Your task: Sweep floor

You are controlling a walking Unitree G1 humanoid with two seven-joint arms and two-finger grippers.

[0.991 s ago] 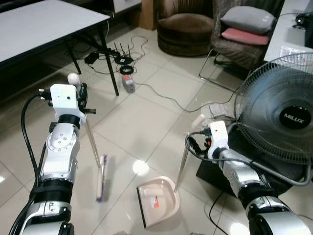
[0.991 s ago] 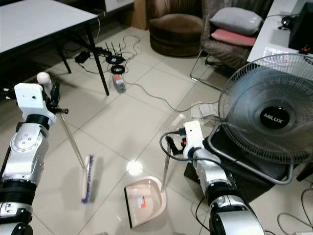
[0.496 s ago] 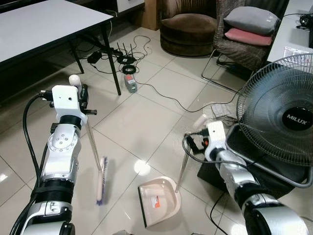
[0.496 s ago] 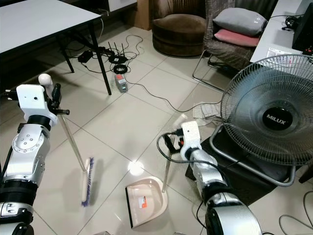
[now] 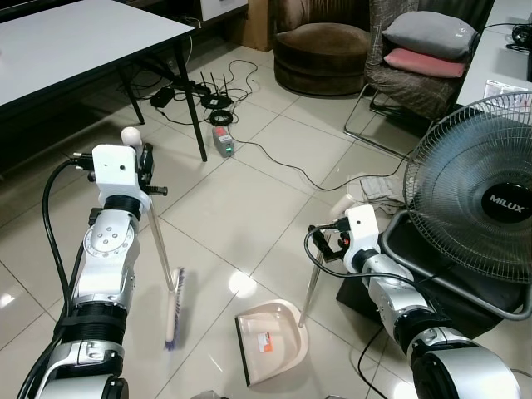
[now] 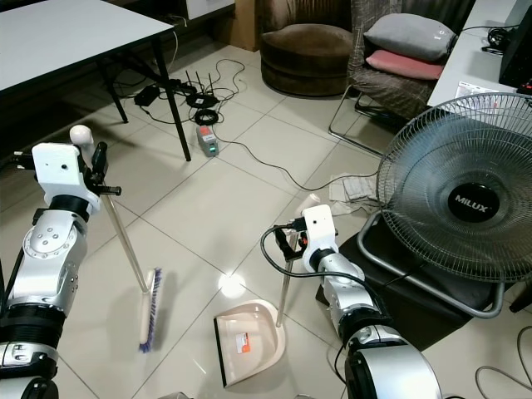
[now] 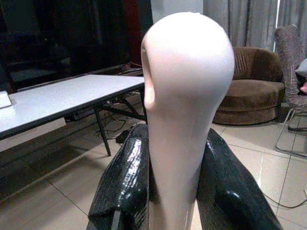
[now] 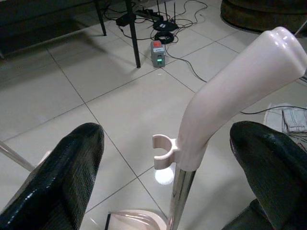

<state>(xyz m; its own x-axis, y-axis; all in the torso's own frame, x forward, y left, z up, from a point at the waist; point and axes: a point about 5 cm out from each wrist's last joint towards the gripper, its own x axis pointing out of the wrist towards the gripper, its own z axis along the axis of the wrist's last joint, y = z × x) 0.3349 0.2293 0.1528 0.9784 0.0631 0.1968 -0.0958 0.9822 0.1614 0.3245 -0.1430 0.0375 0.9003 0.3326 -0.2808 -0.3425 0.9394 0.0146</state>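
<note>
Left eye view: whole scene has shifted slightly against the earlier frames, so the camera moved; broom and dustpan sit in near the same spots on the floor. Right arm now reaches a little further left than a second ago.

Left pincer (image 7: 168, 191) is clamped on the broom (image 5: 172, 306) just under its rounded, glossy cream knob; both black fingers (image 7: 122, 182) press the handle. Thin metal shaft slants down to a flat head with purple bristles resting on the glossy beige floor tiles (image 5: 241, 208).

Right pincer (image 8: 168, 158) stands wide, fingers well apart either side of the dustpan handle (image 8: 225, 100), not touching it. Handle: cream plastic grip, bent, with a small clip, on a chrome tube. Dustpan (image 5: 270, 341), pale pink plastic scoop, sits on the floor right of the broom head.

Round wire-grille fan (image 5: 478, 199) to the right; white tabletop (image 5: 75, 41) upper left, cables (image 5: 212, 91) beyond.
</note>
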